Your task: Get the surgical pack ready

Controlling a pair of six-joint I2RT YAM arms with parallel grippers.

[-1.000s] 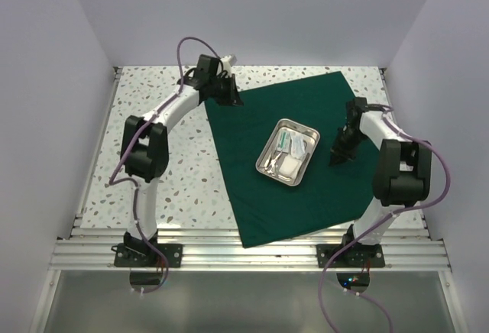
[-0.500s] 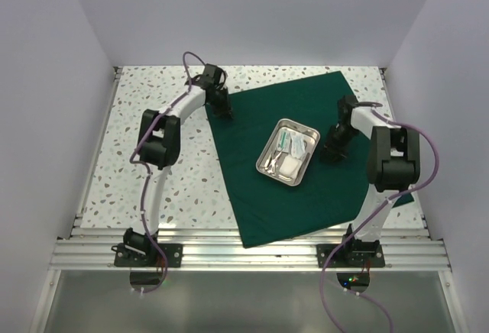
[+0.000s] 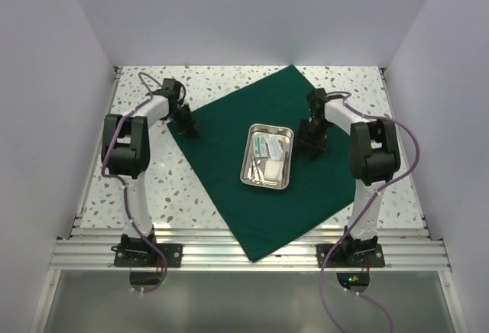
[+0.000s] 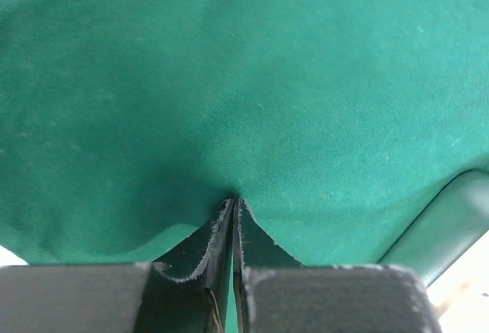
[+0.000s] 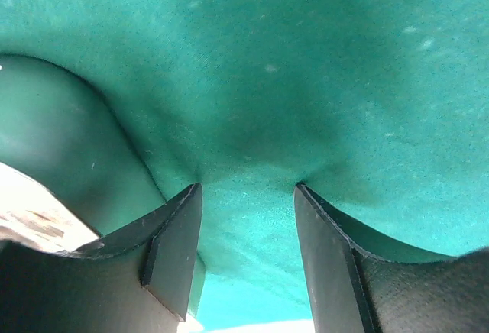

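Both arms met the dark green matte fabric drape (image 3: 221, 166) from opposite sides. The left gripper (image 3: 186, 128) bore down on its left corner, black fingers (image 4: 206, 241) clenched to a thin slit, tips dimpling the cloth (image 4: 244, 81); whether any fabric was pinched could not be told. The right gripper (image 3: 312, 143) stood released, fingers (image 5: 172, 234) parted with their tips on the cloth (image 5: 267, 58), just right of a shiny rectangular steel tray (image 3: 269, 127) at the drape's middle. The drape lay as a diamond on the white speckled tabletop (image 3: 183, 195), its near corner over the aluminium rails (image 3: 214, 255), with pale lilac walls (image 3: 252, 12) around. It looked plain, flat and mostly smooth.
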